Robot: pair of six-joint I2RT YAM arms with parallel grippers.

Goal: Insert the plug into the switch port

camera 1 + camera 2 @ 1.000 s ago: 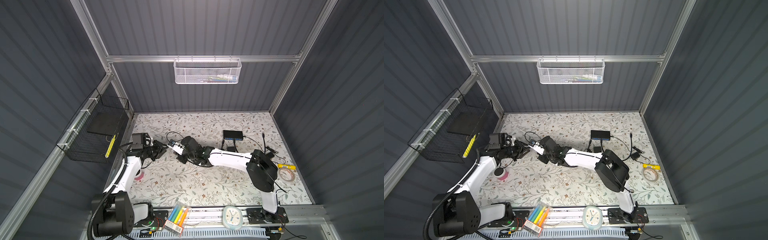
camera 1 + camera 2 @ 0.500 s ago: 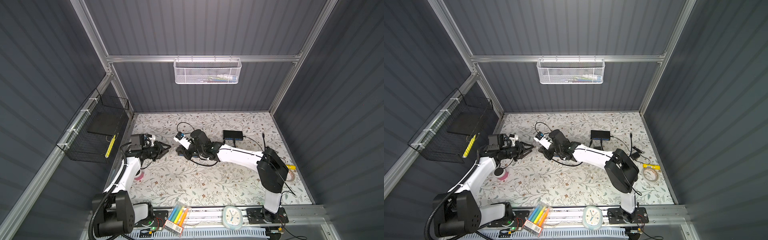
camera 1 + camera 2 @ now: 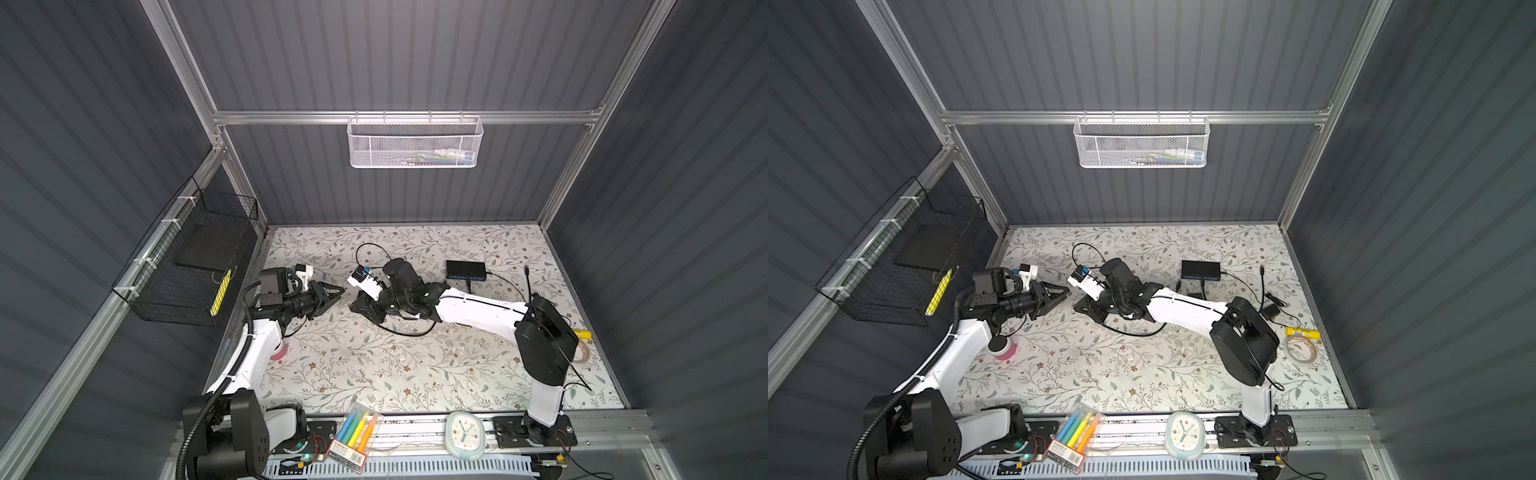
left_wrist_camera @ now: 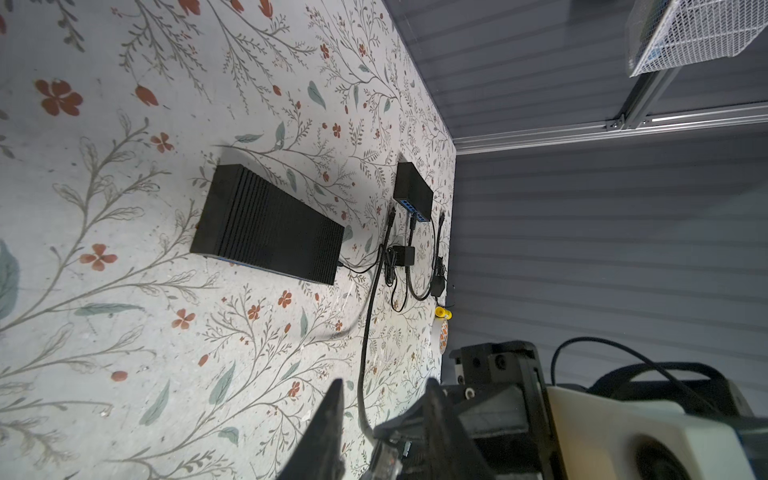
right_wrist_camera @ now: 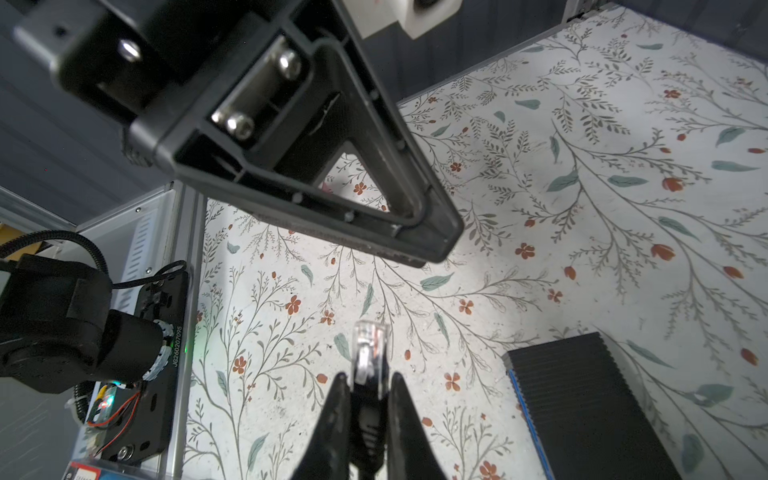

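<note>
Right end effector [image 5: 369, 378] nearly closed; pinches the plug [image 5: 369, 338].

- The left arm [image 3: 266, 345] rises from the front edge, bends, and reaches in toward the middle.
- The left pincer [image 3: 337, 291] is turned on its side and points at the other pincer. Its fingers [image 4: 330, 415] are a little apart.
- The right arm [image 3: 478, 309] stretches long and low, far across to the left.
- The right pincer [image 5: 369, 380] squeezes a plug [image 5: 370, 340]. It is near the left pincer's tip but not touching it.
</note>
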